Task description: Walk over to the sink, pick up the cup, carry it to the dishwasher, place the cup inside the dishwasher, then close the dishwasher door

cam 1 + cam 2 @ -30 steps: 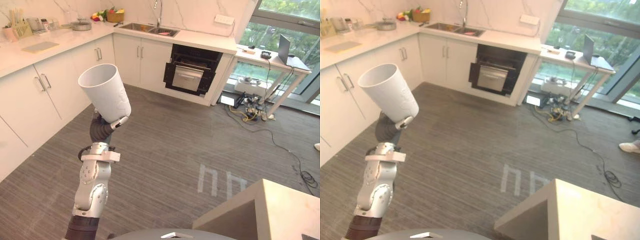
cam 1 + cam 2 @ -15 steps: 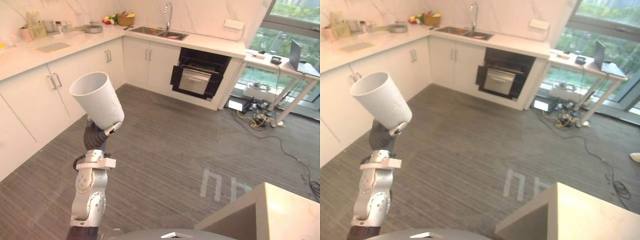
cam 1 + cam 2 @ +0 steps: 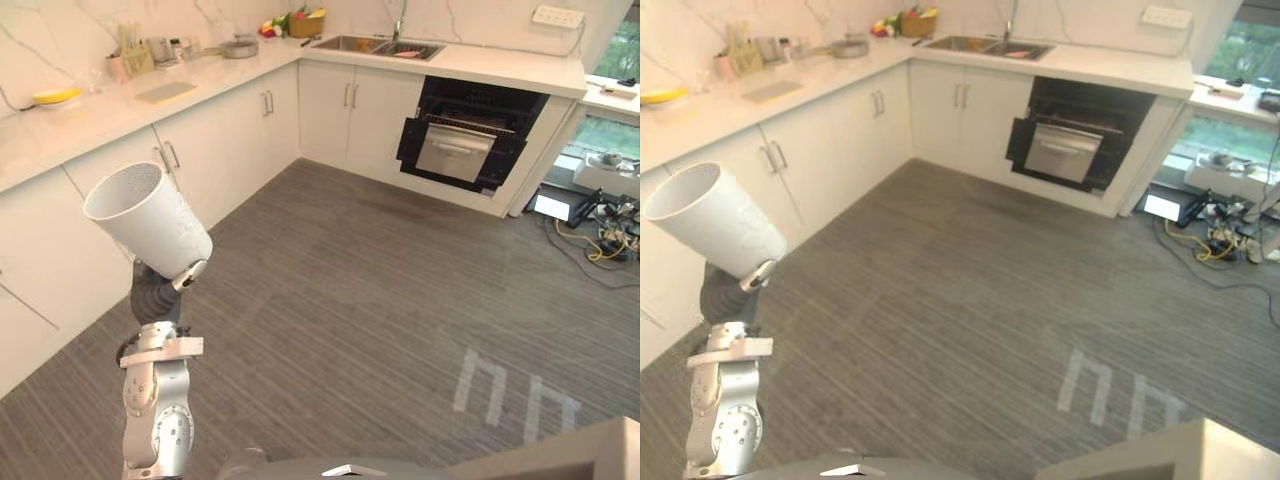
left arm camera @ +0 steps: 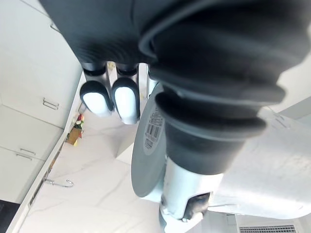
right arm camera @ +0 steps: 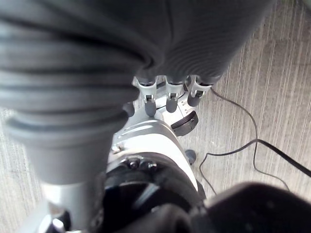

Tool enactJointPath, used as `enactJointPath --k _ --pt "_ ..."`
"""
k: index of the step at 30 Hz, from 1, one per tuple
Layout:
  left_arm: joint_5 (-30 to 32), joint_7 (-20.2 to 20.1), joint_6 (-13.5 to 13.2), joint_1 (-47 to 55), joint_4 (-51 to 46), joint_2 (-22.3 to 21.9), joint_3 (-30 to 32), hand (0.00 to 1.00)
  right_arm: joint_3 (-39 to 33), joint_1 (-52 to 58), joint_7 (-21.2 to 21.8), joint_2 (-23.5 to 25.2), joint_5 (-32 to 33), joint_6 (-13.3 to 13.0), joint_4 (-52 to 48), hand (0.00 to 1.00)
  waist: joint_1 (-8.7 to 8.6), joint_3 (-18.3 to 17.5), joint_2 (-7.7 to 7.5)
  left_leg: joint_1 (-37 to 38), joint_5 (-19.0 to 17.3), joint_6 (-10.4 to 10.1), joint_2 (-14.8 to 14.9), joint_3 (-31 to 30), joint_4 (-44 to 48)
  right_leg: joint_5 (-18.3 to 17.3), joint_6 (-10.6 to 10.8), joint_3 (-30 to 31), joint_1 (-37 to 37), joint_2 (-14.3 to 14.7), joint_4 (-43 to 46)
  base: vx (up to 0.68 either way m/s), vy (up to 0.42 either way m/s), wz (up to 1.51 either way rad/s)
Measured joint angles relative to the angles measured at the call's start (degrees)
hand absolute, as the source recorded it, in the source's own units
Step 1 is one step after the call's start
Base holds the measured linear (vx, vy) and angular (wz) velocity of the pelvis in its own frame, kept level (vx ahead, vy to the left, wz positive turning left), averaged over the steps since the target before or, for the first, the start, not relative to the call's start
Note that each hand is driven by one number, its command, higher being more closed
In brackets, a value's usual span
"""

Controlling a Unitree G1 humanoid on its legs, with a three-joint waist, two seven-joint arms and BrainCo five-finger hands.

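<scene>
My left hand [image 3: 166, 290] is raised in front of me, shut on a white cup [image 3: 150, 220] that tilts with its open mouth up and to the left. In the left wrist view the cup's grey base [image 4: 148, 145] sits against the palm, with fingertips [image 4: 111, 98] curled past it. The dishwasher [image 3: 462, 138] is the black unit under the far counter, its door hanging partly open. The sink [image 3: 375, 45] lies in the counter just left of it. My right hand [image 5: 167, 97] hangs over the floor with relaxed fingers, holding nothing.
White cabinets [image 3: 200, 160] and a marble counter run along the left with a yellow plate [image 3: 55, 96], a cutting board [image 3: 165, 91] and a pot [image 3: 238, 45]. Cables [image 3: 605, 215] lie on the floor at right. A table corner [image 3: 600, 445] shows at bottom right.
The camera has shifted: the left cabinets are closer and the dishwasher sits further right in view. The cup stays held in my left hand, now lower and further left in the picture.
</scene>
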Motion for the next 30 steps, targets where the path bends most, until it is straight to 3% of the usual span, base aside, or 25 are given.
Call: enactJointPath --k 2,3,4,5,7,8,9,11,12,14,15,16,17,19,20,21,22,23,24,25,26,28,29,30 --pt "0.1 -0.4 1.2 -2.8 0.4 0.1 -2.1 1.0 -0.8 0.2 0.0 0.5 1.3 -1.3 -1.4 0.0 -0.33 -0.4 0.33 2.4 -0.7 1.6 -0.5 -0.1 -0.8 1.0 1.7 0.5 -5.4 -0.6 14.1 0.08 0.169 0.08" --pt "0.2 -0.5 1.7 -4.5 -0.9 0.2 -2.4 1.0 -1.6 -0.2 -0.1 1.6 1.4 -1.9 -1.8 0.0 -1.34 0.4 -1.41 5.6 -2.3 2.2 -2.1 -0.3 -1.8 4.1 3.2 -0.5 -9.3 -3.3 25.4 0.04 0.12 0.1" --pt "0.6 -0.5 1.8 -5.2 -0.9 0.3 -2.9 1.0 -1.8 -0.2 -0.2 2.1 1.5 -2.2 -2.0 0.0 -1.72 0.7 -1.96 6.9 -2.5 2.5 -2.9 -0.6 -2.8 6.3 1.7 -1.7 -10.1 -4.6 29.3 0.05 0.144 0.27" --pt "1.5 -0.5 2.4 -5.5 -0.9 0.4 -4.3 1.0 -1.9 0.0 -0.1 2.6 2.5 -3.4 -2.2 0.0 -2.5 1.0 -1.5 9.9 -2.9 3.4 -4.0 -2.0 -4.7 12.7 -1.6 -3.0 -12.3 -6.4 36.0 0.14 0.149 0.37" --pt "2.7 -0.3 2.7 -5.6 -0.9 0.6 -5.5 1.0 -2.6 0.1 0.0 3.4 3.4 -4.5 -2.5 0.0 -3.71 1.2 -1.45 12.5 -3.8 4.9 -4.1 -3.2 -6.0 8.5 -3.8 -3.2 -16.2 -5.6 41.1 0.23 0.153 0.29" --pt "2.9 -0.1 3.1 -5.9 -0.6 0.8 -5.6 1.0 -2.6 0.0 0.2 4.1 3.4 -5.2 -2.5 0.0 -4.11 1.2 -1.47 13.6 -4.3 5.5 -3.8 -3.6 -6.7 4.3 -4.1 -3.8 -19.8 -4.0 40.3 0.25 0.092 0.16" --pt "2.9 0.0 3.3 -6.2 -0.3 0.8 -5.6 1.0 -2.7 -0.1 0.5 4.5 3.4 -5.6 -2.6 0.0 -4.43 1.3 -1.36 14.1 -4.7 5.4 -3.6 -4.1 -6.9 2.9 -4.1 -4.6 -21.6 -3.2 38.8 0.34 0.091 0.32" --pt "2.8 0.1 4.1 -8.3 1.7 0.9 -6.9 1.0 -3.6 0.5 2.1 6.5 3.3 -6.1 -2.9 0.0 -5.27 1.9 -0.74 16.4 -5.9 4.7 -2.1 -5.6 -8.8 2.6 -3.8 -6.0 -26.7 0.7 24.1 0.12 0.035 0.48" --pt "2.8 0.1 4.5 -8.6 1.8 1.0 -7.4 1.0 -3.6 0.8 2.3 7.1 3.3 -6.0 -3.4 0.0 -5.35 1.8 -0.62 16.8 -6.5 4.5 -1.6 -6.1 -8.8 4.0 -3.6 -5.8 -27.4 1.8 18.4 -0.17 -0.035 0.47" --pt "2.1 0.1 4.8 -9.3 1.8 0.6 -9.8 1.0 -3.7 2.3 2.7 8.6 3.3 -6.3 -4.6 0.0 -5.48 2.4 0.32 19.6 -10.2 2.7 1.1 -7.6 -7.4 11.8 -4.0 -1.3 -27.4 6.1 -2.8 -0.09 -0.058 0.43" --pt "1.8 0.1 4.8 -9.7 1.8 0.6 -10.4 1.0 -3.5 2.4 2.7 8.6 3.2 -6.4 -4.8 0.0 -5.66 2.4 0.34 20.3 -11.3 2.2 1.6 -8.2 -7.1 13.3 -3.4 0.0 -27.4 6.4 -6.0 0.16 -0.083 0.57" --pt "1.1 0.0 4.8 -10.3 1.8 0.6 -11.2 1.0 -3.3 2.4 2.7 8.7 3.2 -6.2 -4.9 0.0 -6.15 2.4 0.2 22.5 -13.4 0.9 2.3 -9.4 -7.0 14.7 -3.1 0.3 -27.2 6.3 -7.9 0.38 -0.11 0.61" --pt "1.1 -0.3 4.7 -10.3 2.0 0.2 -11.5 1.0 -3.2 2.4 2.7 8.7 3.1 -5.0 -4.7 0.0 -6.32 2.4 -0.05 25.4 -14.7 -1.0 2.8 -9.4 -6.8 18.7 -2.5 -0.1 -27.0 5.7 -5.2 0.47 -0.127 0.55" --pt "1.0 -0.4 4.7 -10.1 2.1 -0.2 -12.5 1.0 -2.5 2.1 2.8 7.7 3.2 -3.7 -4.9 0.0 -6.35 2.5 0.78 27.1 -14.6 -1.9 4.7 -9.4 -3.9 22.3 -1.2 -2.4 -27.1 5.7 1.9 0.55 -0.132 0.32" --pt "1.0 -0.7 4.6 -10.1 2.0 -0.6 -13.3 1.0 -1.2 2.0 3.0 5.9 3.2 -2.3 -5.5 0.0 -6.25 2.7 2.51 27.0 -13.1 -3.2 6.6 -9.2 0.6 18.2 -2.5 -3.6 -27.1 6.9 7.2 0.66 -0.194 0.16" --pt "1.0 -0.7 4.5 -10.1 1.8 -0.6 -13.6 1.0 -0.5 2.0 2.9 5.3 3.1 -0.7 -6.6 0.0 -6.27 2.7 2.73 25.8 -9.4 -3.3 7.3 -9.1 6.8 14.2 -3.8 -4.2 -26.3 7.5 10.6 0.57 -0.203 0.02" --pt "1.0 -0.5 4.5 -10.2 1.8 -0.9 -13.8 1.0 -0.5 2.0 3.0 5.0 3.2 -0.3 -6.7 0.0 -6.39 3.0 3.11 24.7 -6.7 -4.5 8.0 -9.1 11.1 12.6 -4.1 -4.4 -24.9 8.4 10.8 0.47 -0.209 -0.17" --pt "0.7 0.1 4.5 -10.2 1.8 -1.9 -14.2 1.0 -0.7 2.4 3.8 4.3 3.2 -0.1 -7.7 0.0 -6.29 3.2 4.04 20.7 1.1 -8.0 9.5 -9.4 21.6 10.6 -4.7 -4.3 -21.7 9.7 9.8 0.33 -0.2 -0.27" --pt "0.2 0.3 4.5 -10.2 1.8 -2.8 -14.3 1.0 -0.8 2.6 3.8 3.7 3.2 0.0 -10.0 0.0 -6.14 3.4 4.42 14.1 14.8 -9.8 11.6 -9.5 32.7 8.7 -5.7 -3.9 -18.7 11.4 7.4 0.28 -0.17 -0.28" --pt "0.0 0.3 4.5 -10.4 1.8 -3.4 -14.6 1.0 -0.9 2.9 3.7 3.5 3.2 -0.1 -11.0 0.0 -6.17 3.6 4.93 10.7 17.5 -10.4 12.9 -9.3 38.5 8.2 -6.2 -3.7 -16.9 12.2 5.9 0.41 -0.134 -0.24" --pt "0.0 0.4 4.8 -11.1 1.8 -4.7 -15.0 1.0 -1.3 2.9 2.7 2.8 3.4 -0.6 -11.0 0.0 -5.99 4.8 5.74 3.0 12.7 -6.2 14.6 -8.6 50.5 7.5 -7.3 -3.2 -11.5 13.9 2.5 0.43 -0.067 -0.2" --pt "0.0 0.4 4.9 -11.2 1.8 -4.7 -14.6 1.0 -1.4 3.6 1.2 2.7 3.5 -1.1 -10.9 0.0 -4.98 5.2 5.48 -2.6 5.8 -2.6 14.3 -6.6 54.6 7.0 -8.1 -2.0 -6.5 14.3 -0.9 0.48 -0.023 -0.44" --pt "0.0 0.5 4.9 -11.1 1.2 -4.8 -14.2 1.0 -1.6 4.2 0.5 2.6 3.7 -1.6 -10.7 0.0 -4.02 5.2 5.55 -5.9 0.5 -1.8 13.7 -4.1 52.5 6.7 -8.6 -0.1 -3.2 14.3 -3.1 0.34 0.022 -0.62" --pt "0.0 0.5 4.9 -11.1 0.9 -4.8 -13.9 1.0 -1.9 4.4 0.1 2.6 3.7 -1.8 -10.7 0.0 -3.59 5.2 5.57 -7.3 -1.5 -1.8 13.7 -2.7 50.3 6.4 -8.7 0.9 -1.9 14.2 -3.9 0.15 0.056 -0.81"
